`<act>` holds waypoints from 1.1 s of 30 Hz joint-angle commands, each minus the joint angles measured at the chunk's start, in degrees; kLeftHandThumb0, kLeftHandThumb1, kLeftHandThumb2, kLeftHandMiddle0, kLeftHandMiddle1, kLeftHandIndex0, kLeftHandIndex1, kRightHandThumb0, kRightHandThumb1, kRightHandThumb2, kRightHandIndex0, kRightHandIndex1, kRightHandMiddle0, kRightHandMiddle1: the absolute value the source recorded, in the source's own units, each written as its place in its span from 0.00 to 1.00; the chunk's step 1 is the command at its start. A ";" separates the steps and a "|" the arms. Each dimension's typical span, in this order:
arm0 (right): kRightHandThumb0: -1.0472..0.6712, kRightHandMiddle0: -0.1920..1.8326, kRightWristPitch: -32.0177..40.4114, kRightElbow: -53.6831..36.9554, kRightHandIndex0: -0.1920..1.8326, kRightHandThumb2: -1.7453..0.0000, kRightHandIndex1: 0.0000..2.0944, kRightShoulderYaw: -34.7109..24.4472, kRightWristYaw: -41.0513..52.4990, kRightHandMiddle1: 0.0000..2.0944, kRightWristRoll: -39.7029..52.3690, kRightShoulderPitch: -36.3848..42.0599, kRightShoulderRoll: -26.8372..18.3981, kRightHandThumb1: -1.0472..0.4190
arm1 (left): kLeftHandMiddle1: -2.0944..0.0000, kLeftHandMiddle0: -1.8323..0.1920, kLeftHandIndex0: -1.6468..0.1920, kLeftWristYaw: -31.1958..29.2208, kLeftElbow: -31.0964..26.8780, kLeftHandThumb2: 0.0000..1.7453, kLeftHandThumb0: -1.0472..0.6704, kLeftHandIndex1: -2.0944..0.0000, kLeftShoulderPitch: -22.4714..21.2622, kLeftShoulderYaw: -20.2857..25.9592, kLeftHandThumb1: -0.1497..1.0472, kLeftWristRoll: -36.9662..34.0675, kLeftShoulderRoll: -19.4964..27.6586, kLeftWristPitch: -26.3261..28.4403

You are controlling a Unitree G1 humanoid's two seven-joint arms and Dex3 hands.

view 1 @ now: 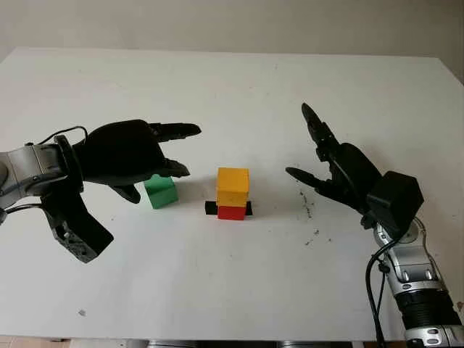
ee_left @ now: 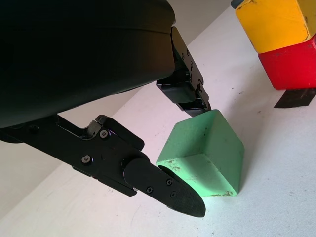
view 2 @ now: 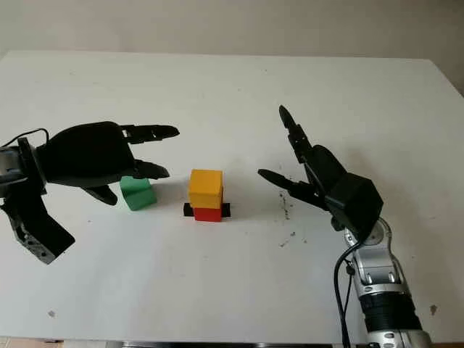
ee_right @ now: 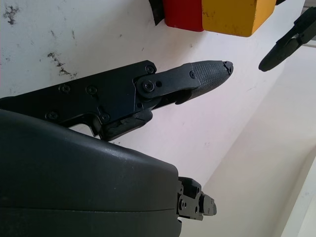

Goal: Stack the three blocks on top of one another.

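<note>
Across the white table (view 1: 239, 87) that takes up most of what I see, my two black hands sit on either side of the blocks. My left hand (view 1: 127, 156) is the biggest shape, at the left, hovering over the green block (view 1: 160, 191). From the wrist camera I see one finger (ee_left: 168, 187) against the block's near lower edge and another fingertip at its top corner, but the hand has not closed round it, so I count it as open and holding nothing. My right hand (view 1: 335, 165) is at the right, well apart from the stack, open and empty, with one finger pointing up and away and another reaching toward the blocks. In the middle the yellow block (view 1: 233, 186) sits squarely on the red block (view 1: 231, 212), which stands on a small black marker (view 1: 210, 208). The green block stands on the table just left of that stack, not touching it. A few dark specks (view 1: 310, 210) lie right of the stack.
</note>
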 commanded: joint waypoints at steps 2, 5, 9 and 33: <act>0.20 0.04 -0.87 -0.72 0.00 0.92 0.02 -0.51 0.04 0.03 0.22 0.50 -0.80 0.00 | 0.97 0.86 0.54 -0.44 0.66 0.04 0.26 0.94 -1.46 -1.03 0.82 -0.12 -0.11 0.35; 0.20 0.04 -0.72 -0.75 0.00 0.92 0.02 -0.47 -0.05 0.02 0.01 0.43 -0.88 0.00 | 0.97 0.86 0.51 -0.81 1.25 0.04 0.27 0.93 -1.79 -1.22 0.82 -0.51 -0.47 0.53; 0.19 0.04 -0.20 -1.03 0.00 0.91 0.02 -0.42 0.05 0.02 -0.14 0.41 -0.97 0.00 | 0.97 0.82 0.53 0.51 2.22 0.03 0.32 0.67 -2.02 -1.26 0.84 -0.63 -0.91 0.48; 0.19 0.04 0.75 -0.60 0.00 0.92 0.02 -0.21 0.30 0.02 0.00 -0.30 -0.51 0.00 | 0.98 0.76 0.58 -17.99 -0.61 0.04 0.41 0.55 0.99 6.38 0.90 -26.66 -3.12 13.78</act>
